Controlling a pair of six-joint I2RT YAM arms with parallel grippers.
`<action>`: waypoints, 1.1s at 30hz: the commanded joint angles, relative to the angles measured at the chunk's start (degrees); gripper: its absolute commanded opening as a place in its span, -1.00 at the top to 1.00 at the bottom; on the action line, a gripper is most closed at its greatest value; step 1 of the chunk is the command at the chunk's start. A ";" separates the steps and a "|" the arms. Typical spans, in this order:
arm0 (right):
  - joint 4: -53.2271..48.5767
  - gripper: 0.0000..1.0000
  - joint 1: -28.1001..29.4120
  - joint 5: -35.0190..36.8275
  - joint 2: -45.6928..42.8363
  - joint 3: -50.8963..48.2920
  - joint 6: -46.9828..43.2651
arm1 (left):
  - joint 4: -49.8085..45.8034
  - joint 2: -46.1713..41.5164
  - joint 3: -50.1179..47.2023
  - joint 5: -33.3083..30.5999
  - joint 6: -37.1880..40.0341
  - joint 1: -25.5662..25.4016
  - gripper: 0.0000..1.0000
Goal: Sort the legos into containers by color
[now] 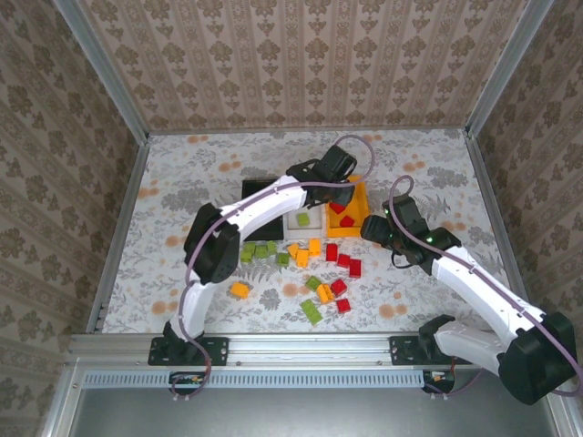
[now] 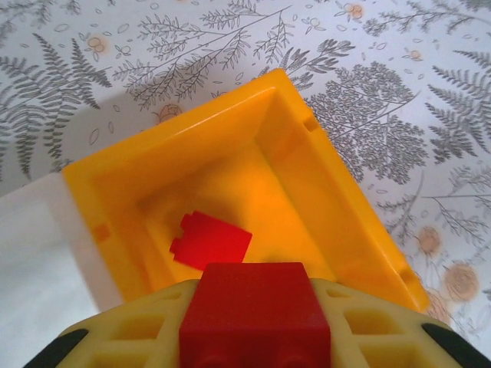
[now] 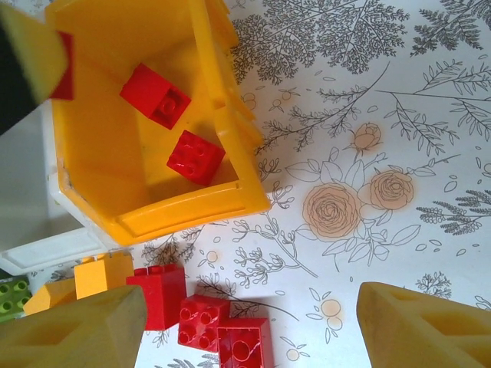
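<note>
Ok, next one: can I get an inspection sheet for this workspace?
Surface: floral cloth, flat.
Job's things: orange bin holds two red blocks; white bin holds a green block; black bin partly under the left arm; loose blocks, red, green and orange-yellow, lie before the bins.
Clutter: nothing seen.
Grippers: left fingers shut on a red block above the orange bin; right fingers open over loose reds.
Cables: one cable along each arm.
Surroundings: patterned walls, metal rail at near edge.
</note>
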 commanded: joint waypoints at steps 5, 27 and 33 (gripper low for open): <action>-1.50 -0.48 -0.26 0.56 -1.62 -1.34 0.70 | -5.49 4.74 9.48 3.41 0.70 0.64 -0.09; 4.10 -0.27 8.13 -6.85 11.07 -6.19 -1.32 | 10.02 -42.30 -43.21 -1.16 -6.86 -0.86 -1.00; 1.66 -0.21 11.07 -3.51 15.01 -4.66 -1.69 | 8.78 -51.17 -53.20 -4.99 -9.48 -0.59 -1.00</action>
